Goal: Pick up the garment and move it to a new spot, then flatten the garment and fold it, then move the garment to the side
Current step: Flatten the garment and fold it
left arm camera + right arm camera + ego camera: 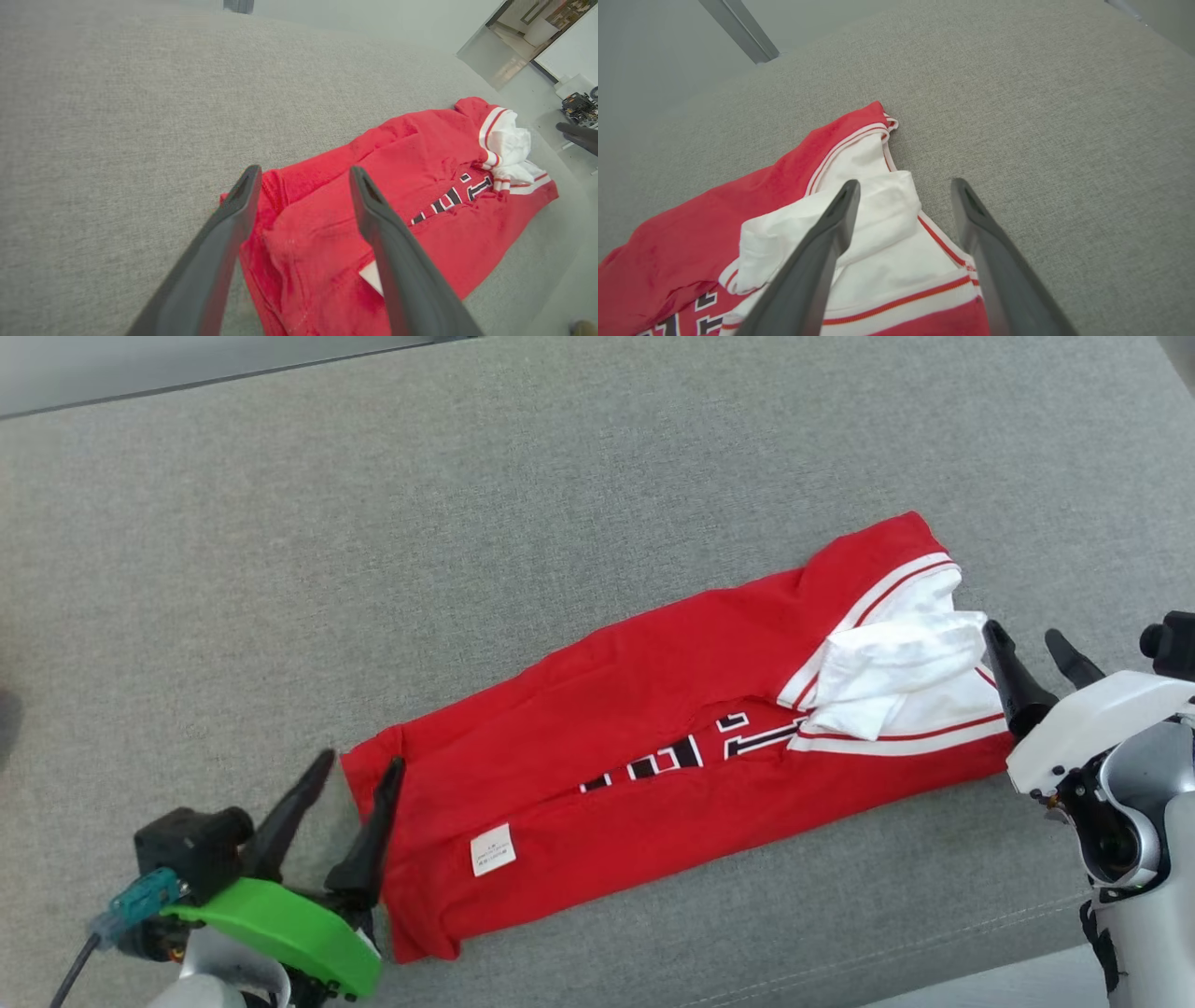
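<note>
The garment (653, 709) is a red shirt with white, red-striped sleeves and dark lettering, folded into a long strip lying diagonally on the grey surface (467, 523). A small white label (492, 849) shows near its lower left end. My left gripper (362, 767) stands open at that end, its fingers on either side of the hem corner (280, 205). At the strip's white-sleeved end (878, 219) my right gripper (1023, 642) is open too, with nothing between its fingers. Neither gripper holds the cloth.
The grey fabric surface spreads wide above and left of the garment. Its front edge (934, 971) runs along the lower right, close to my right arm. In the left wrist view, floor and some equipment (579, 105) lie beyond the far edge.
</note>
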Controlling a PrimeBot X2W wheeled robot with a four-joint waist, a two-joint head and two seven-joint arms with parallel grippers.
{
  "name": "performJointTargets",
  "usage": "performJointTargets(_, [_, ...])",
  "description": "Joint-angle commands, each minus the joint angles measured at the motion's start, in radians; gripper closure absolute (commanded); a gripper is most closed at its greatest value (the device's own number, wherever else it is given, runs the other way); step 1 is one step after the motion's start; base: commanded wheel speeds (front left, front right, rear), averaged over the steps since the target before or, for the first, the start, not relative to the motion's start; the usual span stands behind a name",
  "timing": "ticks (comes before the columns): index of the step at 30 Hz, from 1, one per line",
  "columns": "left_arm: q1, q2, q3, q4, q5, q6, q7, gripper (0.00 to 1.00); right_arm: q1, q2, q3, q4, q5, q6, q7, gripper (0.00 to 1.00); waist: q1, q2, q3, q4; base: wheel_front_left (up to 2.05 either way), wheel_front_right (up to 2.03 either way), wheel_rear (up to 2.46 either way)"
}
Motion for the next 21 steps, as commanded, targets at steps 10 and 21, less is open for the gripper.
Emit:
performJointTargets(10, [0.113, -0.151, 0.166, -0.009, 0.313, 0.095, -0.109, 0.00, -0.121, -0.018, -0.019, 0.097, -0.069, -0.001, 0.090, 0.00, 0.0000, 0.0000, 0.023, 0.060, 0.00, 0.00, 0.00])
performJointTargets(21, [0.224, -0.424, 0.386, 0.060, 0.606, -0.141, -0.109, 0.00, -0.152, -0.064, -0.007, 0.309, -0.123, 0.000, 0.213, 0.00, 0.0000, 0.0000, 0.006, 0.166, 0.00, 0.00, 0.00])
